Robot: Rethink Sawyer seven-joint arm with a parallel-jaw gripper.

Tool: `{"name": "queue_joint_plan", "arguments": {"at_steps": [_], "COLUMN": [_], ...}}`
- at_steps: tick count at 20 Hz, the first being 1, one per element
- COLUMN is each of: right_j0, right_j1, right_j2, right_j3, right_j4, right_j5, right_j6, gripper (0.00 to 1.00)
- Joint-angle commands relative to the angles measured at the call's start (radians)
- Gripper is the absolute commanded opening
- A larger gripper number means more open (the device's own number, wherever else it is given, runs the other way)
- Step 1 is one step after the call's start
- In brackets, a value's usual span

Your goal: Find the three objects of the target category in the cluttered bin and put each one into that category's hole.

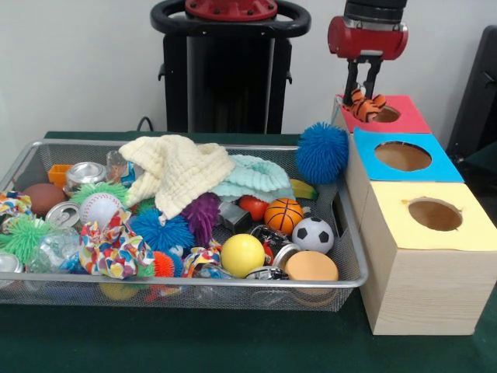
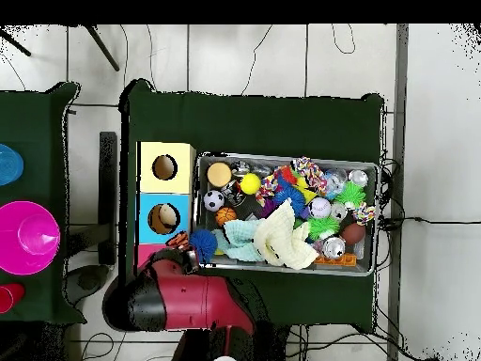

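My gripper point(image 1: 363, 99) hangs at the far right, shut on an orange-and-black striped soft toy point(image 1: 367, 106). It holds the toy just above the near edge of the round hole point(image 1: 387, 114) in the red-faced box point(image 1: 404, 116). In the overhead view the arm point(image 2: 188, 299) covers most of the red box point(image 2: 150, 252), and the striped toy point(image 2: 177, 241) shows at its edge. The silver wire-mesh bin point(image 1: 194, 281) lies left of the boxes, but right of them in the overhead view point(image 2: 287, 157), full of mixed objects.
The blue-faced hole point(image 1: 402, 156) and yellow-faced hole point(image 1: 435, 214) sit nearer the camera. The bin holds a blue spiky ball point(image 1: 321, 152), a cream cloth point(image 1: 177, 171), a mini basketball point(image 1: 284, 215), a soccer ball point(image 1: 313, 234), a yellow ball point(image 1: 242, 255), cans and fabric toys.
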Motion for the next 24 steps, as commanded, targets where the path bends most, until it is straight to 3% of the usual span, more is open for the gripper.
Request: {"name": "queue_joint_plan", "arguments": {"at_steps": [1,11,24], "right_j0": [0.0,0.064,0.113], "right_j1": [0.071,0.095,0.071], "right_j2": [0.036,-0.001,-0.023], "right_j3": [0.045,0.055,0.113], "right_j4": [0.068,0.104,0.109], "right_j5": [-0.069,-0.085,-0.103], "right_j6": [0.279,0.323,0.369], "gripper": [0.0,0.0,0.0]}}
